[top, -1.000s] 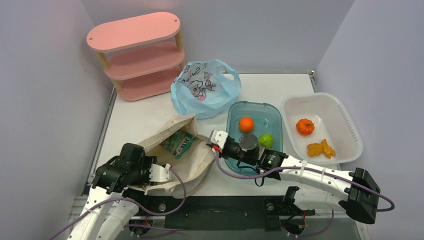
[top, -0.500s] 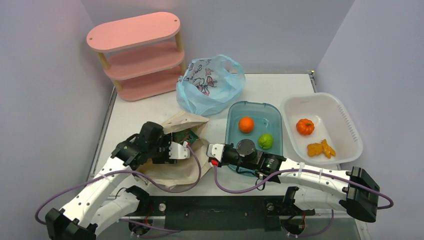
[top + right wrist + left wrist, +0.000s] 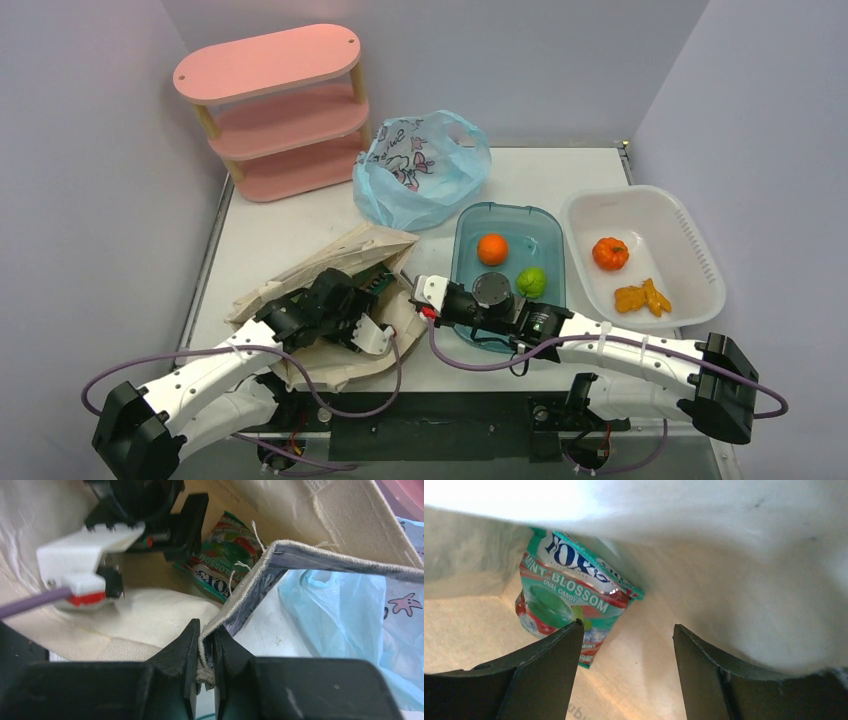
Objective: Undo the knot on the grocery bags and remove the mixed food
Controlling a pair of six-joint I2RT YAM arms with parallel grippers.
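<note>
The light blue grocery bag (image 3: 420, 170) lies at the back of the table, and also shows in the right wrist view (image 3: 345, 600). The orange fruit (image 3: 492, 249) and the green fruit (image 3: 531, 281) sit in the teal tub (image 3: 505, 212). The green-white-red snack packet (image 3: 569, 605) lies inside the beige canvas tote (image 3: 330, 265), and also shows in the right wrist view (image 3: 225, 555). My left gripper (image 3: 626, 627) is open inside the tote, its left fingertip just over the packet's lower edge. My right gripper (image 3: 206, 630) is shut on the tote's rim and holds it up.
A pink three-tier shelf (image 3: 270, 110) stands at the back left. A white basin (image 3: 690, 235) on the right holds an orange pumpkin-like item (image 3: 610, 253) and yellow-orange pieces (image 3: 642, 297). The left arm's wrist (image 3: 145, 510) fills the tote's mouth.
My left arm has moved right and reached into the tote's mouth towards the packet. My right gripper keeps its hold on the tote's rim. The blue bag shifted slightly right early on.
</note>
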